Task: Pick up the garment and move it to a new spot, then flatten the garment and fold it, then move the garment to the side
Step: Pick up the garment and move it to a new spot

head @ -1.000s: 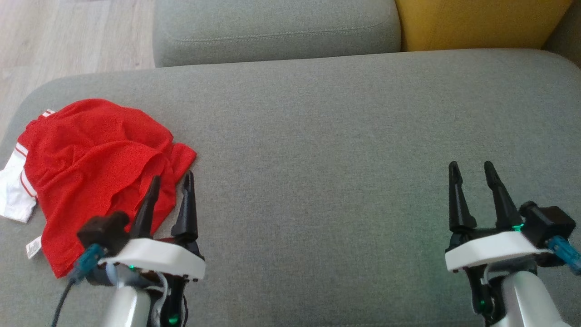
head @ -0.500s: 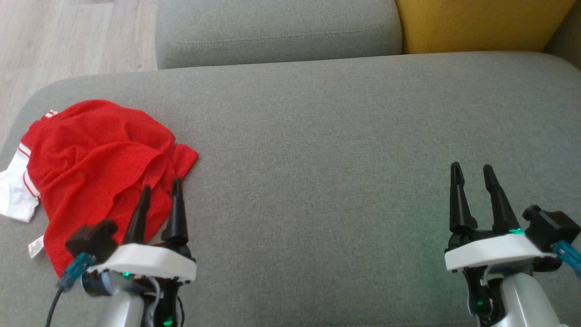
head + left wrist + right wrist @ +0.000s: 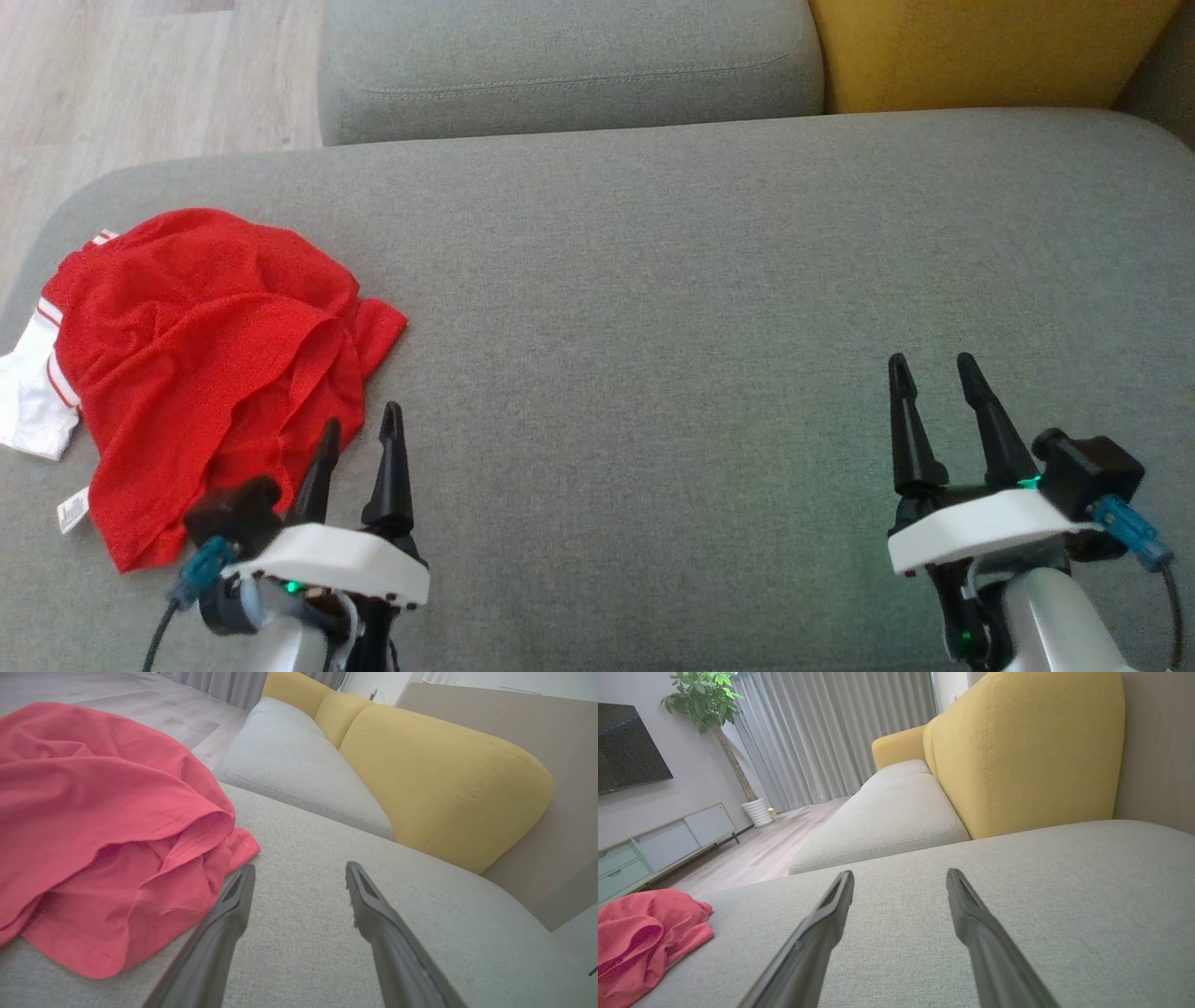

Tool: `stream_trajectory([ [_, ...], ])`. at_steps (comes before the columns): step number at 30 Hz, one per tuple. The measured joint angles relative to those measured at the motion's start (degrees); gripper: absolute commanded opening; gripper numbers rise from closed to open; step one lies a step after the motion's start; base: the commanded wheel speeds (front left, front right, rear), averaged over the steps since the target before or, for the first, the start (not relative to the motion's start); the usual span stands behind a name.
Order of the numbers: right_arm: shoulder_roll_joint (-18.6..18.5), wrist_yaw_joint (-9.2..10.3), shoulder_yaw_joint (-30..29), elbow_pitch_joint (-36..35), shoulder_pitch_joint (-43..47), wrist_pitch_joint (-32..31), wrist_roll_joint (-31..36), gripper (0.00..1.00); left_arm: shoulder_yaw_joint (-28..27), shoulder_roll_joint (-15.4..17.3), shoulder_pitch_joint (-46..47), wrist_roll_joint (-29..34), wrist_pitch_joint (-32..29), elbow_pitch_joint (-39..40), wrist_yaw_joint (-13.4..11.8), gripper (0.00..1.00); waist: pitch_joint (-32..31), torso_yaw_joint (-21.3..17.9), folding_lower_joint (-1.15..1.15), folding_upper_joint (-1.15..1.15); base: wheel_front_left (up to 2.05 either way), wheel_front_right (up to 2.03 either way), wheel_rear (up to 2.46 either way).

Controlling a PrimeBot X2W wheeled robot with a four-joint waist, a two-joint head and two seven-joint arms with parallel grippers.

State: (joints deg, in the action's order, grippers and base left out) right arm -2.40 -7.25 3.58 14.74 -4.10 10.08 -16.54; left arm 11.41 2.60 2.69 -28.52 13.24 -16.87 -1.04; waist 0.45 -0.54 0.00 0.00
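On the grey sofa seat (image 3: 653, 308) the garment (image 3: 205, 345) lies crumpled at its left end, not yet lifted, the left tool (image 3: 359, 417) spread just beside it and the right tool (image 3: 932, 359) spread well apart, so all steps seem to remain.

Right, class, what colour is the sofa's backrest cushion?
The backrest cushion is mustard yellow, shown best in the right wrist view.

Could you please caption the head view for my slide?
Crumpled red garment at the left end of the grey cushion; left tool open at the garment's edge, right tool open well apart.
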Motion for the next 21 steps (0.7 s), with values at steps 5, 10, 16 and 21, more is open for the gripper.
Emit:
stream_trajectory([
  [5, -0.01, 0.00, 0.48, 0.00, -0.09, 0.20, 3.41, 1.00, 0.88, -0.01, 0.61, 2.53, 0.64, 0.01, -0.52, 1.00, 0.12, -0.03, 0.00, 0.00, 0.00, 0.00, 0.00],
  [10, -0.04, 0.00, 1.66, -0.05, -0.14, 0.75, 4.95, 1.00, 1.18, -0.01, 1.35, 3.42, 1.05, 0.02, -0.53, 1.00, 0.25, 0.67, 0.00, 0.00, 0.00, 0.00, 0.00],
  [16, -0.10, 0.00, 3.63, 0.12, -0.14, 1.12, 4.94, 1.00, 0.91, 0.00, 1.35, 3.67, 1.05, 0.15, -0.98, 1.00, -0.10, 3.78, 0.00, 0.00, 0.00, 0.00, 0.00],
  [21, -0.12, -0.01, 4.56, 0.63, -0.07, 1.52, 4.94, 1.00, 0.67, 0.00, 1.31, 4.21, 1.05, 0.16, -1.07, 1.00, -0.47, 7.41, 0.00, 0.00, 0.00, 0.00, 0.00],
])
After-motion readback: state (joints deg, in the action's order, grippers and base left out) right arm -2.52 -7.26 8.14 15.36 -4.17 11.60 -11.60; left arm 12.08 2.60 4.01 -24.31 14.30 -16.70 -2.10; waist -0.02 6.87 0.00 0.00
